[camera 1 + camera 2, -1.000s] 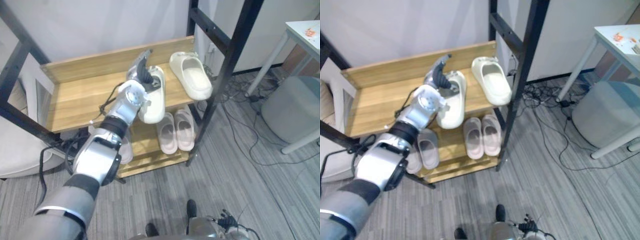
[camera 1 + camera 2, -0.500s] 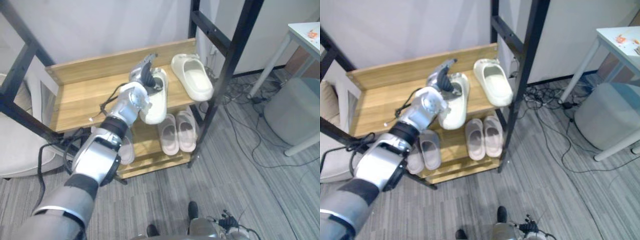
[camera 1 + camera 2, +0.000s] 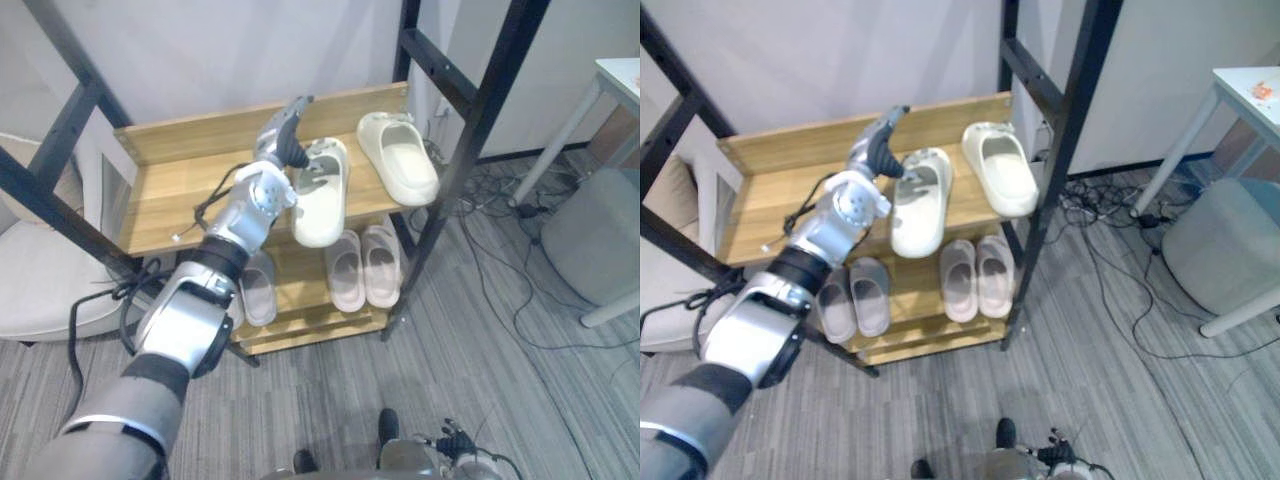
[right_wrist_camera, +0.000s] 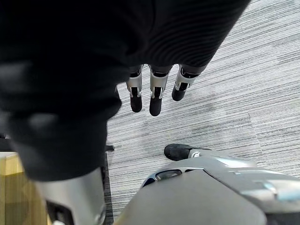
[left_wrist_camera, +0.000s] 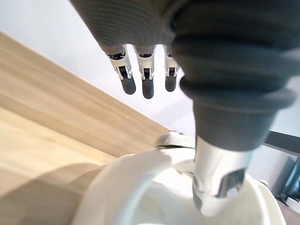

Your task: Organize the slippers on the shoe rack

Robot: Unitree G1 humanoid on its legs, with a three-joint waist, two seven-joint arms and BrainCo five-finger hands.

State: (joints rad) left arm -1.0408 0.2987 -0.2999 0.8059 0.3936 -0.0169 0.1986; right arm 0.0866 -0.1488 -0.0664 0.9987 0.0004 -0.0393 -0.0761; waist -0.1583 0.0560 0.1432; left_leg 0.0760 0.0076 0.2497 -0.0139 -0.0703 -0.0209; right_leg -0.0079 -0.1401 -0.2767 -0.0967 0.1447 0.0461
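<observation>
Two cream slippers lie on the wooden upper shelf (image 3: 165, 190) of the shoe rack. The left one (image 3: 322, 200) points its heel past the shelf's front edge, and the right one (image 3: 400, 160) lies near the black post. My left hand (image 3: 283, 140) is at the toe end of the left slipper (image 5: 140, 187), open: its fingers (image 5: 147, 84) are straight toward the back board and its thumb (image 5: 218, 183) dips into the slipper's opening. My right hand (image 4: 154, 93) hangs open over the grey floor.
A pink pair (image 3: 365, 265) and a grey slipper (image 3: 258, 285) lie on the lower shelf. Black rack posts (image 3: 470, 130) frame the shelves. A grey pouf (image 3: 600, 235), a white table leg (image 3: 560, 130) and floor cables (image 3: 500, 200) are to the right. A white cushion (image 3: 40, 280) sits left.
The camera has shifted, so the whole rack sits further right and lower. My left hand stays at the left cream slipper's toe, its fingers a little higher over the shelf.
</observation>
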